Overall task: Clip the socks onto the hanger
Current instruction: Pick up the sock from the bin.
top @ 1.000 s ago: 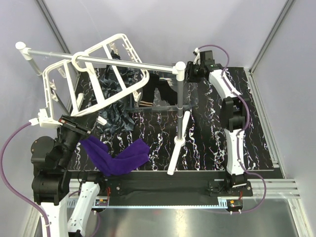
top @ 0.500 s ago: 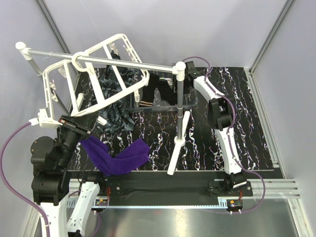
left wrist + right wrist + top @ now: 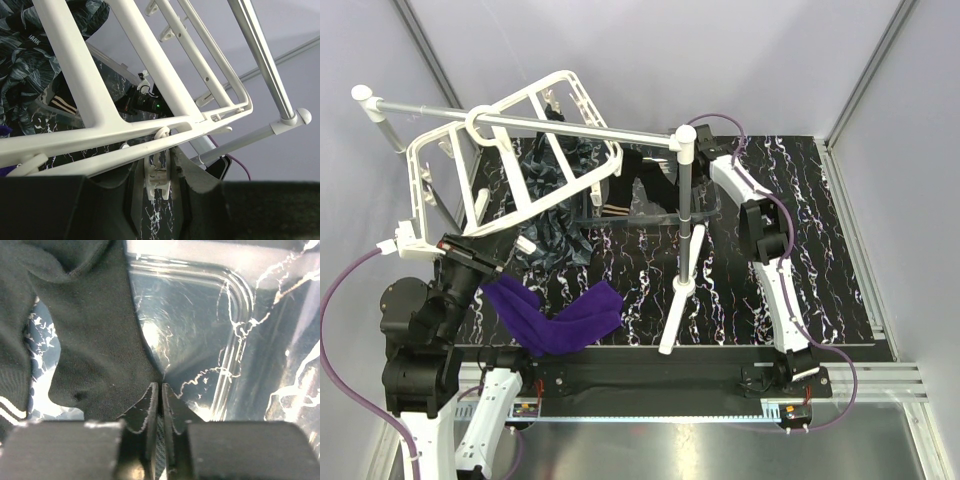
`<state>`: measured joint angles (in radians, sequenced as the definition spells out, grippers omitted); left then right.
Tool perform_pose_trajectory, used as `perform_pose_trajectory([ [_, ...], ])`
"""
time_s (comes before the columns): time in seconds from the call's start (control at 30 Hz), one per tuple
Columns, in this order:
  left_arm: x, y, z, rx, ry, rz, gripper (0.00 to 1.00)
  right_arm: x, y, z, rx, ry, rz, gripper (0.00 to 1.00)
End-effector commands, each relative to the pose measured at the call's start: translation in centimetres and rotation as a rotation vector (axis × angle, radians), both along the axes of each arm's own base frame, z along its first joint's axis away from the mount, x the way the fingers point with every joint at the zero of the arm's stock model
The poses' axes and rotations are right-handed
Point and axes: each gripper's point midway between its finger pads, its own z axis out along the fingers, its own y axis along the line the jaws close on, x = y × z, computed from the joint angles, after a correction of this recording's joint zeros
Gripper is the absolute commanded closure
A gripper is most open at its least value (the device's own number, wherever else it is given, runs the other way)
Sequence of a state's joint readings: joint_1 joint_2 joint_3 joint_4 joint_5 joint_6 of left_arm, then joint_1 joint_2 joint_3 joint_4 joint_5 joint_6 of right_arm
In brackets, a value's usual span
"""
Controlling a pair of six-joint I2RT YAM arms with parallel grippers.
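Black fabric sock with tan cuff stripes (image 3: 90, 340) is lying in the clear plastic tray (image 3: 225, 315), far centre, stretching far-left from the right pincer (image 3: 160, 390), the nearer one, whose tips are pressing together at its edge; whether fabric is being caught cannot be told. Left pincer (image 3: 159, 185) is pinching a small white clip (image 3: 157, 170) on the white plastic grid hanger (image 3: 125, 127).

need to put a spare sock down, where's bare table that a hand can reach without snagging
Free: the table right of the right arm, and the strip between that arm and the stand. Crowded: back left under the hanger, the tray with the black sock, and the purple sock front left.
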<state>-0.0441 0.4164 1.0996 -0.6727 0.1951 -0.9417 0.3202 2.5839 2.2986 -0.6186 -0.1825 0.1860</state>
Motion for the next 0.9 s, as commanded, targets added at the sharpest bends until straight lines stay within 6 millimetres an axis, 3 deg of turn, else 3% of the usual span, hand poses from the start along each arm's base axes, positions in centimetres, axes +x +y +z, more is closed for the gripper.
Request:
perform_pose_trajectory([
  [0.0, -0.4, 0.0, 1.8, 0.011, -0.059, -0.001, 1.00, 0.0, 1.6, -0.3, 0.011, -0.013, 0.031, 0.92],
  [0.17, -0.2, 0.0, 1.9, 0.015, -0.060, -0.003, 1.00, 1.1, 2.1, 3.7, 0.057, -0.101, 0.012, 1.00],
  [0.27, 0.0, 0.0, 1.7, 0.017, -0.054, 0.001, 1.00, 1.5, 2.8, 8.0, 0.119, -0.158, 0.012, 1.00],
  [0.3, 0.0, 0.0, 1.6, 0.017, -0.052, -0.001, 1.00, 1.6, 3.0, 10.5, 0.140, -0.202, 0.012, 1.00],
  [0.37, -0.1, 0.1, 1.7, 0.015, -0.054, 0.002, 1.00, 1.7, 3.0, 12.7, 0.162, -0.243, 0.000, 1.00],
  [0.5, 0.0, 0.0, 1.9, 0.015, -0.055, -0.001, 1.00, 1.8, 3.2, 19.9, 0.303, -0.362, -0.037, 1.00],
  [0.7, -0.1, -0.1, 2.1, 0.015, -0.058, -0.007, 1.00, 2.1, 3.1, 23.3, 0.594, -0.342, -0.089, 1.00],
  [0.77, -0.1, -0.1, 2.2, 0.015, -0.060, -0.009, 1.00, 2.3, 3.1, 23.6, 0.652, -0.323, -0.099, 1.00],
  [0.87, -0.2, -0.1, 2.3, 0.016, -0.063, -0.007, 1.00, 2.3, 3.5, 21.9, 0.619, -0.286, -0.095, 1.00],
])
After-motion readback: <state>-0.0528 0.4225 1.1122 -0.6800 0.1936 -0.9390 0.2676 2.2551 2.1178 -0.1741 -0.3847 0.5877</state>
